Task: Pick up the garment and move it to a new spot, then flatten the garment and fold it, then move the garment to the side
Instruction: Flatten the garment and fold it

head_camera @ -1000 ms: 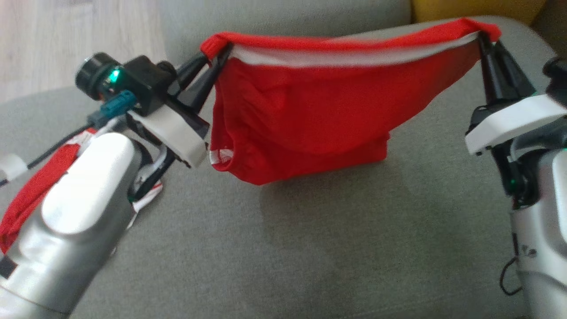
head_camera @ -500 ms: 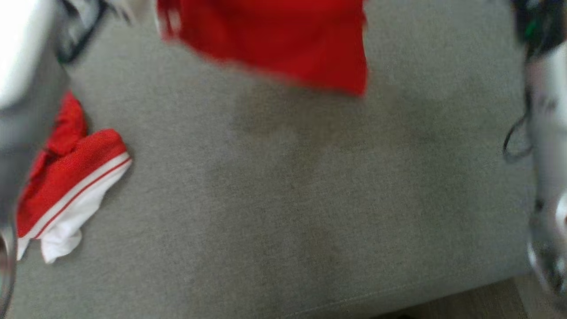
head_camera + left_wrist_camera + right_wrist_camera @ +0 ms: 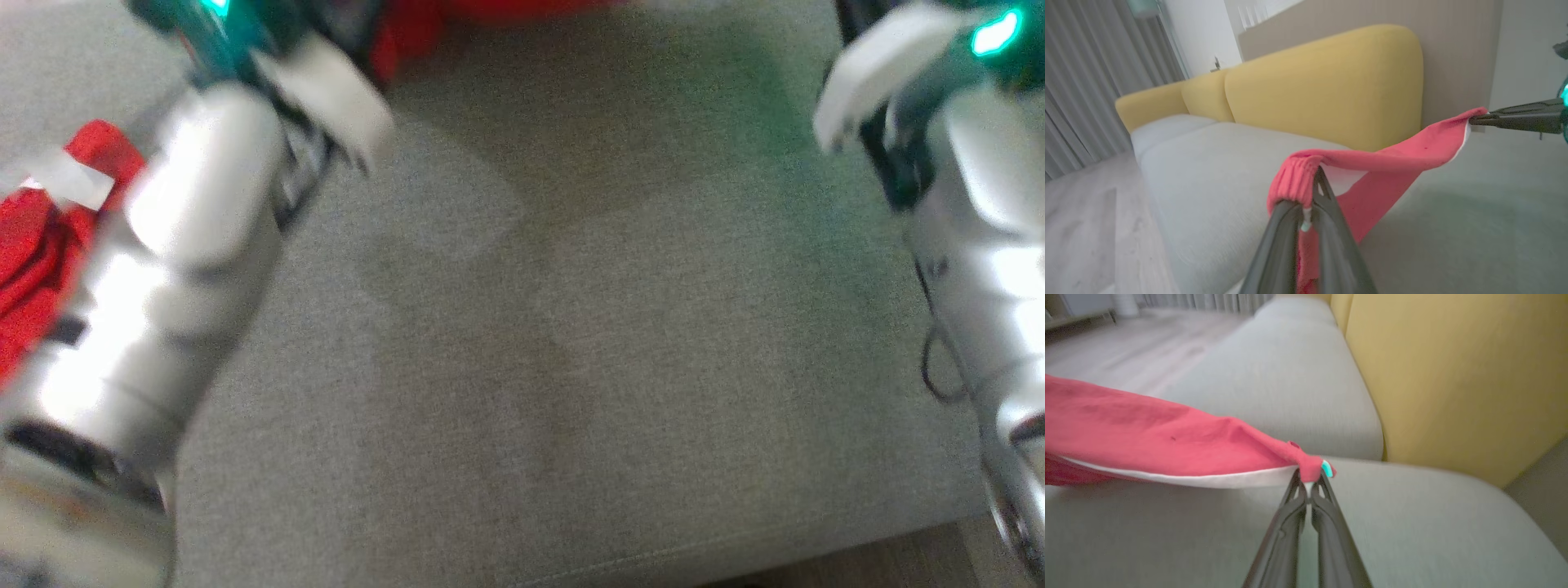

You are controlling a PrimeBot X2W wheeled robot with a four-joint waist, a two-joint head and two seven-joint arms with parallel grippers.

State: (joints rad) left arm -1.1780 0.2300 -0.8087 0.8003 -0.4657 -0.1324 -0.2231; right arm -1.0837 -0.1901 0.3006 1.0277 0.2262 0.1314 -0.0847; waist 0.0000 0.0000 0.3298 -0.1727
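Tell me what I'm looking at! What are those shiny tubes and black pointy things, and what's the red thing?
It's a robot with two arms. One picture comes from a camera on its head, looking down at a grey sofa seat; the shiny tubes are its left arm and right arm. The other two come from cameras on its wrists. The black pointy things are fingers. The left hand and right hand are each pinched shut on one end of a red garment, holding it stretched between them. Another red cloth lies on the seat beside the left arm.
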